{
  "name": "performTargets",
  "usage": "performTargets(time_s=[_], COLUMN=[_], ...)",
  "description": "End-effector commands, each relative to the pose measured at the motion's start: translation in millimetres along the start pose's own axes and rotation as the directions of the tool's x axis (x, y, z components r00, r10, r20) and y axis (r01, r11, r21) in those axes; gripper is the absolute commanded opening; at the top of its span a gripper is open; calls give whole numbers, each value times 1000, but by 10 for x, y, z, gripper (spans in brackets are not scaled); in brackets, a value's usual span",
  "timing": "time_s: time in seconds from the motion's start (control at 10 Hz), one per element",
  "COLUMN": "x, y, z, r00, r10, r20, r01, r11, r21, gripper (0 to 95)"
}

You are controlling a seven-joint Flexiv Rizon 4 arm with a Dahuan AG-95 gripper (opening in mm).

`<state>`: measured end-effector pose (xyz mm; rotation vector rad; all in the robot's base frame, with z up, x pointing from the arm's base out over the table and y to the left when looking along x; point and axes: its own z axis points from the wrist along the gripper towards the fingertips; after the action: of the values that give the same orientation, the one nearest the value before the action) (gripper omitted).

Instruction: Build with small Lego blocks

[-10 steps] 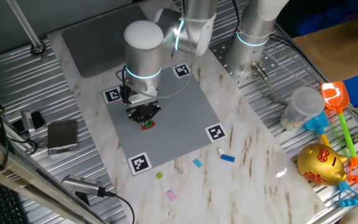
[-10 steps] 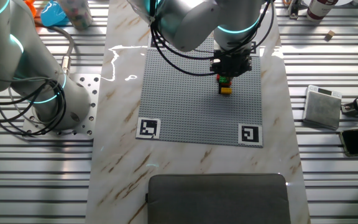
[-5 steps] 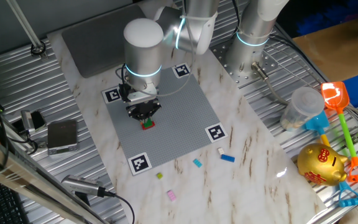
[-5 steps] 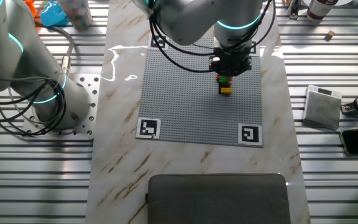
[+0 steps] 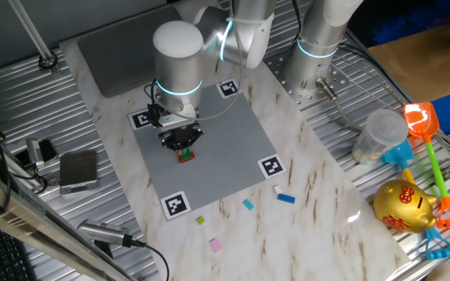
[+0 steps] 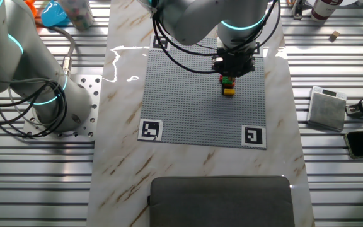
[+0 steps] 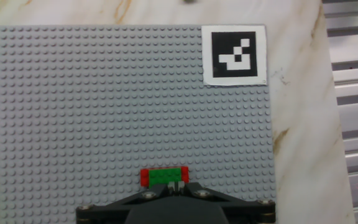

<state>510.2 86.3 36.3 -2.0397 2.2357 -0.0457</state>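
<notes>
A small stack of Lego blocks (image 6: 228, 85) stands on the grey studded plate (image 6: 188, 101): red and green on top, yellow at the bottom. In the hand view its green top brick (image 7: 165, 177) with red ends lies just beyond my fingertips. My gripper (image 7: 178, 185) is shut, its tips pressed together with nothing between them, and hovers right over the stack (image 5: 185, 156). From the sides the gripper (image 5: 181, 143) (image 6: 233, 65) partly hides the stack. Loose blocks lie off the plate: blue (image 5: 287, 198), light blue (image 5: 248, 204), white (image 5: 277, 189), yellow-green (image 5: 201, 221) and pink (image 5: 216, 245).
Black-and-white markers (image 7: 234, 55) sit at the plate's corners. A silver box (image 5: 79, 169) lies left of the plate, a grey pad (image 5: 123, 43) behind it. A second arm's base (image 5: 316, 55), a plastic cup (image 5: 380, 134), toy shovels (image 5: 426, 136) and a gold piggy bank (image 5: 405, 206) stand to the right.
My gripper has drawn slightly up and away from the stack, which stays in place on the plate. Nothing else has moved.
</notes>
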Motion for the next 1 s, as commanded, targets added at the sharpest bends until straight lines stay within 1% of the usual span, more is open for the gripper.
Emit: performTargets(time_s=[0.1, 0.4, 0.7, 1.0], x=[3, -25, -57, -48], y=[16, 27, 81, 82], z=[-18, 4, 51, 95], r00=[1000, 1000, 1000, 1000], r10=[-2, -1, 2, -2], r20=[-2, -3, -7, -11], r01=[2, 1, -2, 2], r11=[1000, 1000, 1000, 1000], r21=[-2, -4, -1, 3], gripper=[0, 0, 0, 0])
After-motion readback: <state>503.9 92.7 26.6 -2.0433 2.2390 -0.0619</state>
